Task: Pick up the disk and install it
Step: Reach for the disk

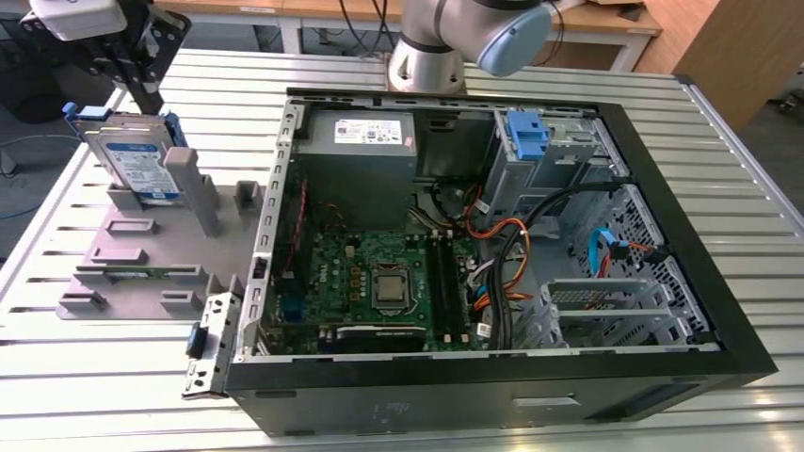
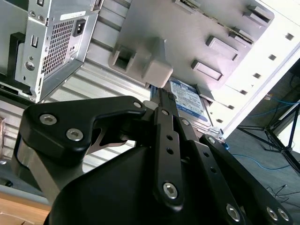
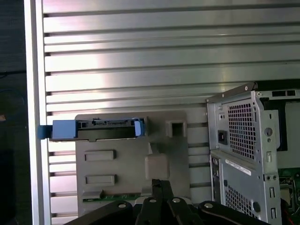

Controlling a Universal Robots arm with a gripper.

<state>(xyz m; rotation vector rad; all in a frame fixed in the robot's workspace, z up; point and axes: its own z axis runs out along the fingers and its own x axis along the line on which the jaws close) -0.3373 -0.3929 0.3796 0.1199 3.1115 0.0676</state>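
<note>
Right, the gripper (image 1: 147, 92) hangs outside the case (image 1: 726, 311), off to the exterior view's left of it and just above the disk (image 1: 136, 160). Its jaws look pressed together with nothing between them, so nothing is grasped yet. The disk stands on edge beside the case, leaning in a slot of the grey holder (image 1: 176, 245), label facing out, blue carrier around it. Now the hazards, as I read them. Closed jaws coming down would strike the disk's top edge and tip it or jam it in the slot instead of straddling it. Because it leans, a bite could land skewed. It could also catch only the plastic carrier, which may flex and let the drive slip. And inside the case, loose cables (image 1: 503, 245) sprawl across the floor, ready to snag a carried disk.
</note>
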